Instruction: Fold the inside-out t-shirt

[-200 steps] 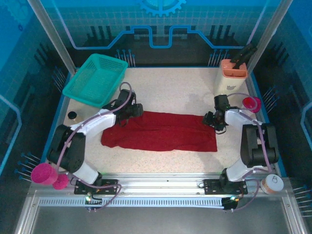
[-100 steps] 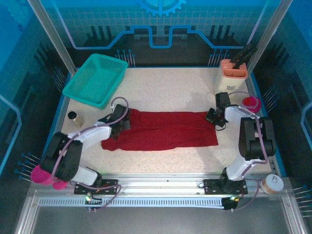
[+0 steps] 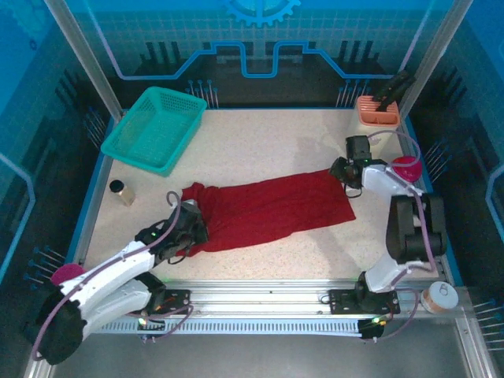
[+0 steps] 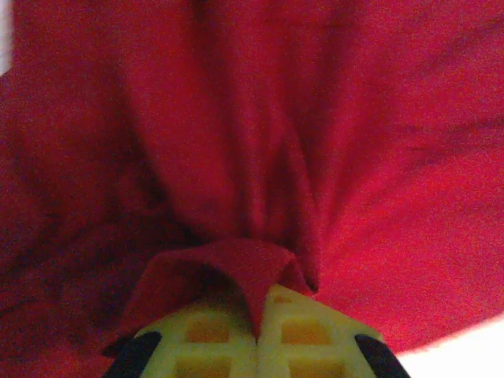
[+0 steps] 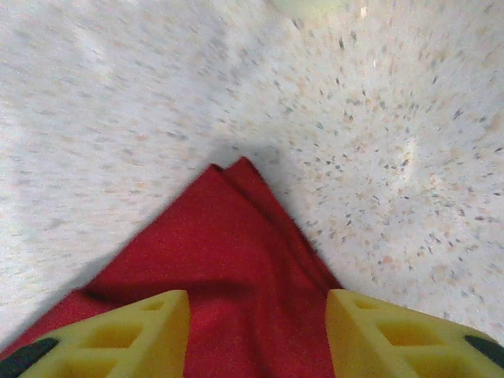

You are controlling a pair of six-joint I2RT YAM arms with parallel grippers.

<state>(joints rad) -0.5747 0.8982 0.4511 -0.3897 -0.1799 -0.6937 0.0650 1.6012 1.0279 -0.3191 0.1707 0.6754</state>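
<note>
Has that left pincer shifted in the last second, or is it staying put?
Yes. The left pincer, shut on the t-shirt, has pulled back from the teal basket toward the front rail.

Bare tabletop (image 3: 276,146) between t-shirt (image 3: 268,209), basket (image 3: 130,151) and holder (image 3: 376,113).

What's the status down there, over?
Left tool shut on dark red t-shirt, bunched. Right tool open above its far corner. Nothing in the way.

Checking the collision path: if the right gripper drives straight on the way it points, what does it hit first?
Most likely the t-shirt: its corner lies between the open right gripper fingers. Beyond the corner is bare table. Depth is unclear.
</note>
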